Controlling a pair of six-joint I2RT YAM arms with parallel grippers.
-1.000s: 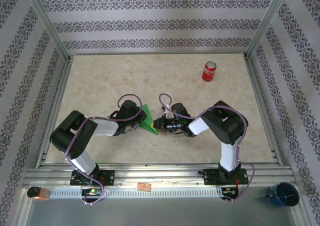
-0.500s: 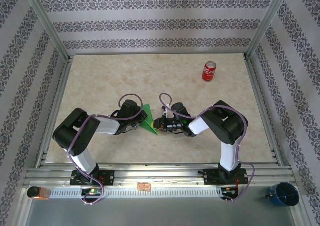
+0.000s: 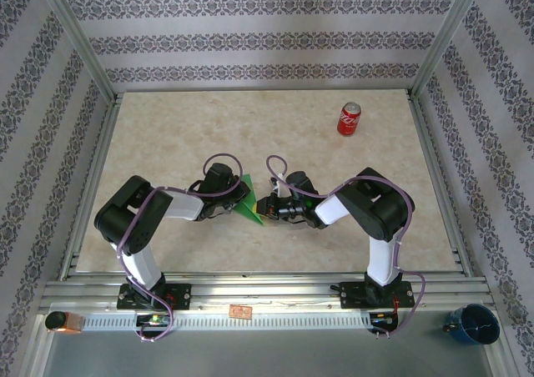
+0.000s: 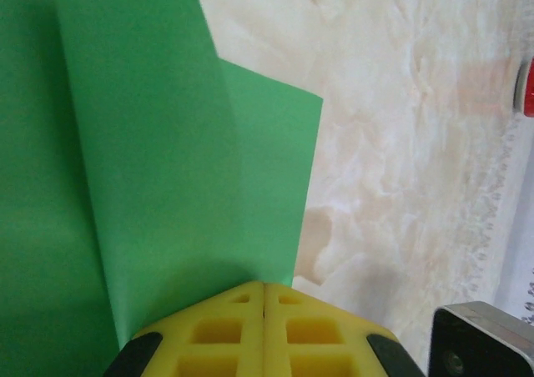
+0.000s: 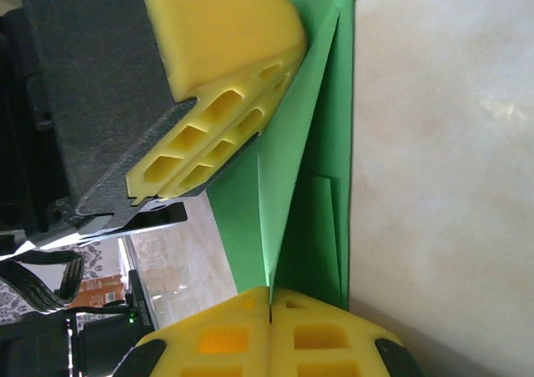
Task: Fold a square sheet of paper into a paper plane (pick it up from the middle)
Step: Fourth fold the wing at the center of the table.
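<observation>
Along the left edge of the table a metal rail is running from near to far. The bare surface between it and your left arm is lying open, and so is the whole far half of the table. Your left gripper is reaching toward the table's middle, somewhat closer to the near edge. Its yellow fingers are pressing together on the green paper, which is fanning out from between them in folded layers. From above, the paper is showing as a slim wedge. Its long axis is running far to near and slanting rightward toward the near edge, with the narrower tip pointing at the near edge. You cannot tell whether its lower edge is touching the table. Your right gripper is facing the left one from just beside it, leaving very little room between the two. Its fingers are clamping on a crease of the same paper. To the right of your right arm, open table is stretching to the right-edge rail. The red soda can is sitting near the far right corner, well apart from both grippers. A blue cup is resting off the table beyond the near right corner.
</observation>
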